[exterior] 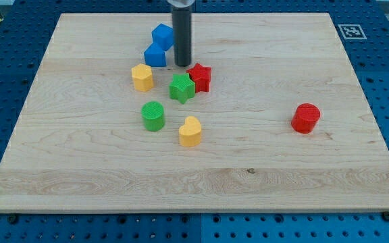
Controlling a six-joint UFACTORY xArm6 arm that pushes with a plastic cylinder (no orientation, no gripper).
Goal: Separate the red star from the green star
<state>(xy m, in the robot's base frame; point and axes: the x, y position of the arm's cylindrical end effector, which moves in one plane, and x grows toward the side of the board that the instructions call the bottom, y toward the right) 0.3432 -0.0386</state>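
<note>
The red star [200, 76] sits on the wooden board [282, 175] just above centre, touching the green star [181, 88] at its lower left. My tip [183, 65] stands just above the two stars, a little to the upper left of the red star and right above the green star. I cannot tell whether the tip touches either star.
Two blue blocks [162, 36] [155, 55] lie left of the rod. A yellow block [142, 77] is left of the green star. A green cylinder [153, 115] and a yellow heart [190, 131] lie below. A red cylinder [306, 118] is at the right.
</note>
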